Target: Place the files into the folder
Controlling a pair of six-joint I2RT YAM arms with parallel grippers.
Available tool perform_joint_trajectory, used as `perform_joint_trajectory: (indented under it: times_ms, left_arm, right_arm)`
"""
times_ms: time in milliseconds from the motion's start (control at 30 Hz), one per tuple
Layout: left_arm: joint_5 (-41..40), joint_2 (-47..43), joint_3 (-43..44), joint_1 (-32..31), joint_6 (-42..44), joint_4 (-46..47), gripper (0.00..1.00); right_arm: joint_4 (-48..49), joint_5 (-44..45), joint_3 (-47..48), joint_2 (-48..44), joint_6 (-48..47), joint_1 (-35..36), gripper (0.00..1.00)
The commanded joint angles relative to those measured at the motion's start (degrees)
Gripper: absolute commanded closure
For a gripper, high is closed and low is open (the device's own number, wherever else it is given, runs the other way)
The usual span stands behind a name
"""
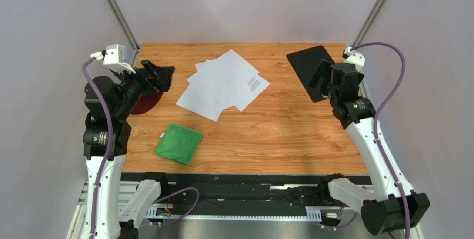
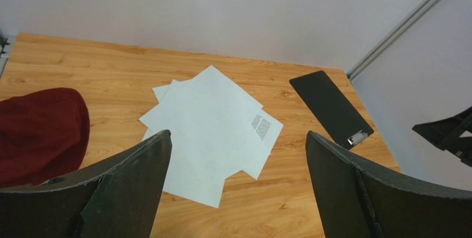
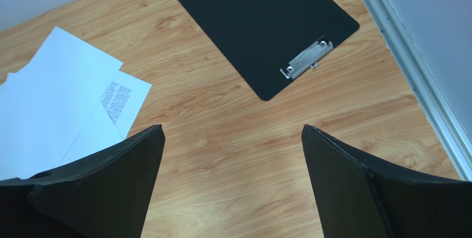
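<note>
The files (image 1: 222,86) are several white sheets fanned out in a loose overlapping pile at the table's back middle; one shows a small block of text. They also show in the left wrist view (image 2: 210,127) and the right wrist view (image 3: 55,110). The folder (image 1: 306,64) is a flat black board with a metal clip (image 3: 307,61), lying at the back right, also seen in the wrist views (image 2: 331,108) (image 3: 266,27). My left gripper (image 1: 161,75) is open and empty, raised left of the files (image 2: 238,138). My right gripper (image 1: 321,79) is open and empty, raised over the folder's near end (image 3: 232,130).
A green square cloth (image 1: 178,144) lies at the front left. A dark red hat (image 1: 146,104) sits at the left edge under my left arm, also in the left wrist view (image 2: 41,133). Grey walls and metal rails (image 1: 119,14) close in the table.
</note>
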Motion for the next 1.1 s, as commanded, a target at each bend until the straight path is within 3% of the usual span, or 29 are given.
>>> perform_joint_trajectory:
  times_ms: [0,233,400,567,667,800,1000,1067]
  left_arm:
    - [-0.4,-1.4,-0.1,0.3,0.6,0.8,0.01]
    - [2.3,1.7,1.2,0.3,1.2,-1.2,0.01]
    - [4.9,5.5,2.8,0.3,2.0,-3.0,0.02]
    - [12.6,8.8,1.2,0.2,-1.8,-1.2,0.04]
    - [15.3,10.2,-1.3,-1.5,-4.5,1.7,0.08]
    - [10.0,12.1,-1.4,-9.0,-2.6,0.4,0.08]
    - [8.6,15.8,-1.4,-14.6,-2.0,0.7,0.10]
    - [8.5,16.4,-1.4,-15.5,-2.0,0.9,0.11]
  right_arm:
    - [-0.9,3.6,3.9,6.3,1.6,-1.4,0.00]
    - [-1.3,4.9,13.4,24.0,5.2,-7.5,0.00]
    - [-5.3,5.6,25.7,40.2,7.4,-10.9,0.00]
    - [-8.9,3.9,35.7,51.8,10.3,-14.5,0.04]
    - [-13.0,4.8,44.0,59.1,11.8,-15.5,0.07]
    - [-19.0,8.5,50.1,65.6,15.0,-16.7,0.10]
    - [-15.4,-0.5,46.3,67.6,18.5,-21.6,0.38]
    - [-15.0,-0.9,45.8,68.7,19.2,-22.5,0.41]
